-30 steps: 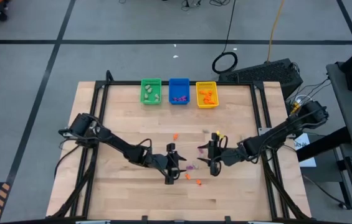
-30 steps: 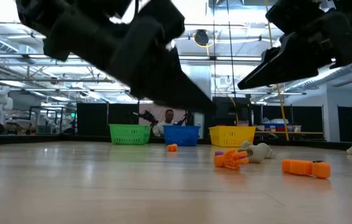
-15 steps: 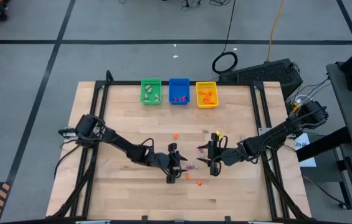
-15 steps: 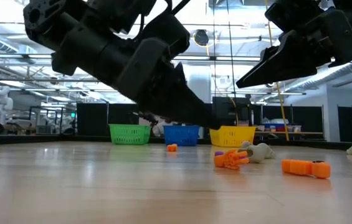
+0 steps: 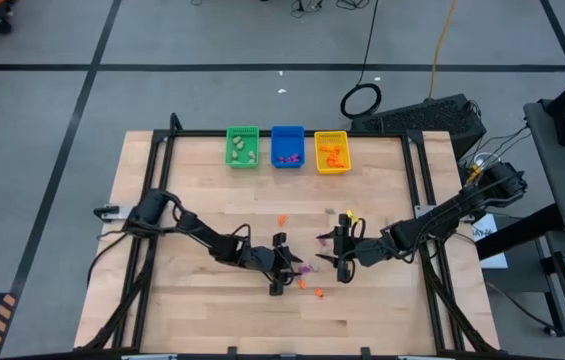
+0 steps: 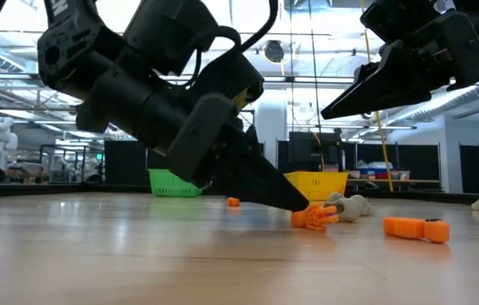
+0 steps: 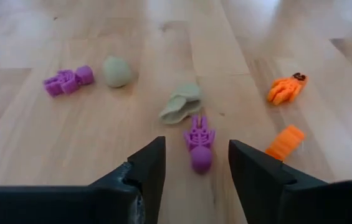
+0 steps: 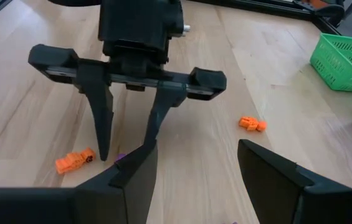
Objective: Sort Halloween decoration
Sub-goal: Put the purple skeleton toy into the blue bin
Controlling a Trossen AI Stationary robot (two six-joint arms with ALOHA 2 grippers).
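The Halloween decoration lies loose on the wooden table (image 5: 202, 200). A purple skeleton trinket (image 7: 199, 143) lies flat between the fingertips of my left gripper (image 7: 196, 165), which is open, low over the table and clear of it on both sides. Around it lie pale trinkets (image 7: 182, 106), a purple one (image 7: 70, 81) and orange ones (image 7: 286, 89). The right wrist view shows the left gripper (image 8: 128, 146) slanting down over that purple trinket (image 8: 121, 157). My right gripper (image 5: 340, 258) hangs open above the table to its right, holding nothing.
A green bin (image 5: 242, 146), a blue bin (image 5: 287, 146) and a yellow bin (image 5: 331, 152) stand in a row at the table's far edge, each with trinkets inside. More orange trinkets (image 5: 282, 218) (image 6: 415, 228) lie loose mid-table. Bare wood lies left and near.
My left gripper has sunk toward the table and moved a little toward the table's right edge, bringing its fingertips down around the purple trinket. No trinket has moved.
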